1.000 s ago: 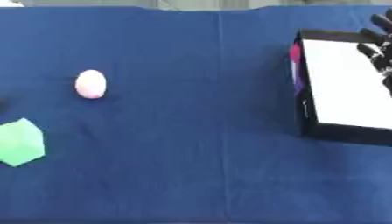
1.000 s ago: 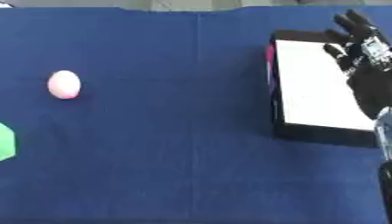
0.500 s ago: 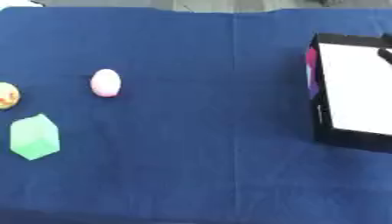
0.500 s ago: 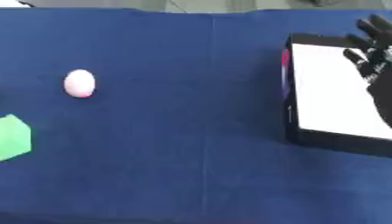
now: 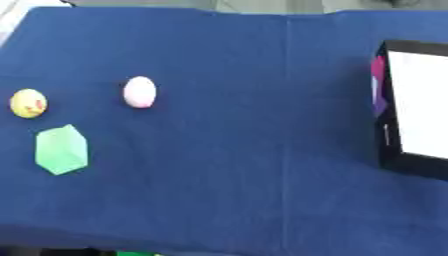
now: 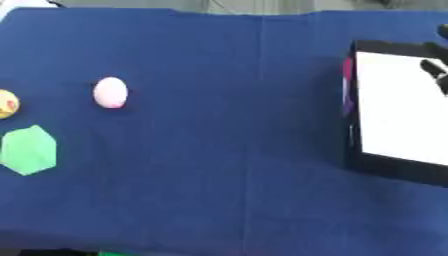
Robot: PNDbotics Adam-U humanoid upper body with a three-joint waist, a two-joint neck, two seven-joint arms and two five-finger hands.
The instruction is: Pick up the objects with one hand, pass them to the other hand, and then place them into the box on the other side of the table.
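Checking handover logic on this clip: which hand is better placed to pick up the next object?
Probably the left. The pink egg-shaped object, yellow ball and green hexagonal block lie on the robot's left, while the right hand hangs over the black white-lined box.

You get even, diffuse light across the blue surface [image 5: 219, 165], no hard shadows, only faint dark smudges under the pink egg [image 5: 140, 92] and green block [image 5: 61, 149]. Whole field soft, edges smeared. White floor of the box [image 6: 398, 112] glares flat, near blown out.
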